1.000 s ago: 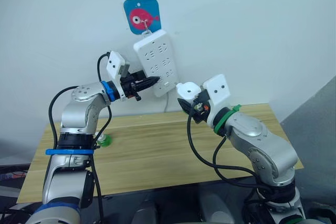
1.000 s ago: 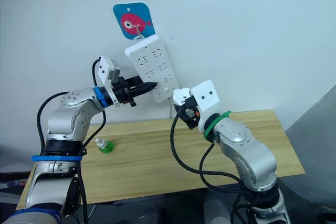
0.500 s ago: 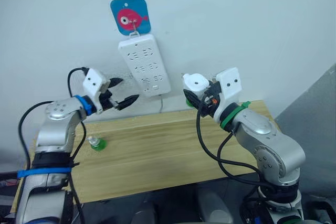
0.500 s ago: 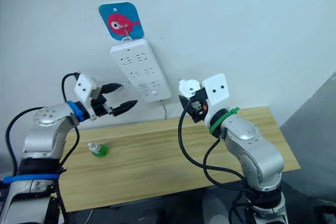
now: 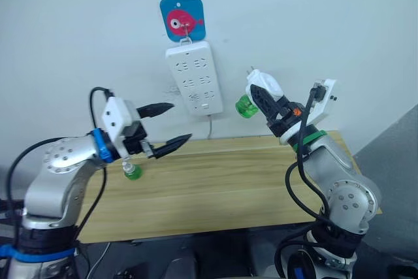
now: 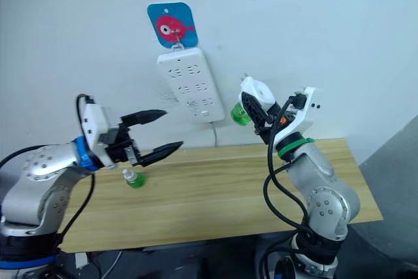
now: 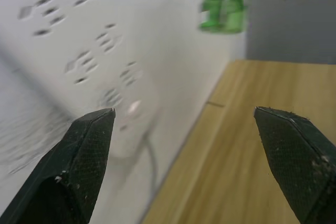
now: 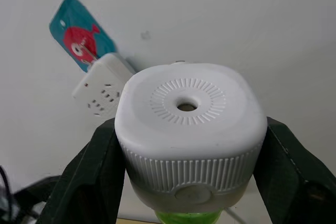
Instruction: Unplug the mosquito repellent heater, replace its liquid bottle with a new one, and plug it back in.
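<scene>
Heater: the mosquito repellent heater [image 5: 262,87] is off the wall, held in the air to the right of the power strip [image 5: 193,78], its green bottle [image 5: 245,106] hanging below it.
Right gripper: the right gripper [image 8: 186,150] clamps the heater's ribbed sides, vent hole facing the wrist camera.
Left gripper: the left gripper [image 5: 164,124] hangs wide open and empty above the table, fingers pointing toward the heater.
Step in hand: likely removing the old bottle; the right arm should hold the heater steady while the left fingers close squarely on the green bottle, not on the white shell.
Spare: a small green bottle [image 5: 132,172] stands upright on the wooden table [image 5: 222,184], below the left gripper.
Room: white wall, with a blue fish hook plate [image 5: 182,18] carrying the strip.
</scene>
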{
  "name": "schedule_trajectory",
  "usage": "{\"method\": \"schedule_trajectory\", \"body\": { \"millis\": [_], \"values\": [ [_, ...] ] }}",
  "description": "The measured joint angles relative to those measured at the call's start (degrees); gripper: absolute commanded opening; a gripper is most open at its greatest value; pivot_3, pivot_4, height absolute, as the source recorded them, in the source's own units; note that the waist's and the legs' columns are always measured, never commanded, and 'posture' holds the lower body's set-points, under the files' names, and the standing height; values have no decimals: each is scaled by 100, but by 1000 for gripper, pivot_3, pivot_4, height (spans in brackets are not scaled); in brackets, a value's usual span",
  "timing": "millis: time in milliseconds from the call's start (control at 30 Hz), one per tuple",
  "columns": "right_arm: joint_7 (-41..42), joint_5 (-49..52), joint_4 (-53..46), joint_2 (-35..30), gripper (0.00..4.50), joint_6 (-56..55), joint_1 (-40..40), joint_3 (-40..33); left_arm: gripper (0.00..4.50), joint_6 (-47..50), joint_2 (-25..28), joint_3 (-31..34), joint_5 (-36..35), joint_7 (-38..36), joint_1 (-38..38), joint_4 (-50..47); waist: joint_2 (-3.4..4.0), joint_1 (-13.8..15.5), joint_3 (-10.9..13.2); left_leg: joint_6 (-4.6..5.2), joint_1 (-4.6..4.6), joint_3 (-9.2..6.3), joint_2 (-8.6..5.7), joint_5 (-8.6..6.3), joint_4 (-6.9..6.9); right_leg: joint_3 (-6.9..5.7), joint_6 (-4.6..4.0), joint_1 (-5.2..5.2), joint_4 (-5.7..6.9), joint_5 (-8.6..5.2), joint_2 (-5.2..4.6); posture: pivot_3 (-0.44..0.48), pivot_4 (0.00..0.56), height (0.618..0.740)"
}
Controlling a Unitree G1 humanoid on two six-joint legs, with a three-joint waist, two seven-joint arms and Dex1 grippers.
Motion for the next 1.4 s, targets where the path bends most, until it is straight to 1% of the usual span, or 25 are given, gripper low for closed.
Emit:
{"method": "schedule_trajectory", "body": {
  "millis": [67, 167, 333, 533, 733, 900, 1400],
  "values": [
    [-308, 444, 37, 19, 2923, -7, -54, -69, 4465, -42, -460, -324, 32, 169, -314, 14, 0, 7, 0, 0, -1, 4, 1, 0, 2, 2, 0, 0, 0, 0, 1, -141, 141, 734],
    [-971, 1471, 83, 24, 2923, -137, -53, -78, 4465, -161, -921, -670, 156, 339, -562, 247, 6, -107, -4, 1, 0, 6, 5, 0, -5, 3, -3, -4, -2, -1, 5, -168, 139, 734],
    [-1943, 2793, 183, -16, 2923, -679, 117, -48, 4465, -429, -1195, -879, 314, 336, -656, 633, 8, -282, -5, 2, -2, 5, 8, -1, -7, 1, -11, -6, 0, -6, 8, -185, 136, 734],
    [-2571, 3757, 241, -177, 2923, -1293, 232, 205, 4465, -947, -1422, -891, 458, 325, -993, 985, 10, -349, -7, 3, -2, 4, 6, -1, -4, 2, -11, -2, -1, -6, 9, -193, 134, 734],
    [-2895, 4158, 313, -556, 2923, -1760, 330, 464, 4465, -1254, -1502, -1007, 560, 118, -1064, 1302, 11, -397, -7, 3, -4, 4, 6, -1, -5, 1, -10, -3, -3, -6, 9, -191, 132, 734],
    [-2960, 4313, 318, -794, 2923, -2057, 352, 784, 4465, -1410, -1734, -1115, 671, 119, -1343, 1600, 11, -403, -7, 3, -4, 5, 6, -1, -4, 3, -10, -2, -3, -6, 10, -196, 133, 734],
    [-3018, 4429, 320, -1190, 2923, -2617, 511, 1172, 4465, -1624, -1990, -1134, 729, 99, -1568, 1825, 10, -406, -8, 2, -5, 5, 6, 0, -4, 3, -10, -2, -4, -6, 11, -207, 128, 734]
  ]
}}
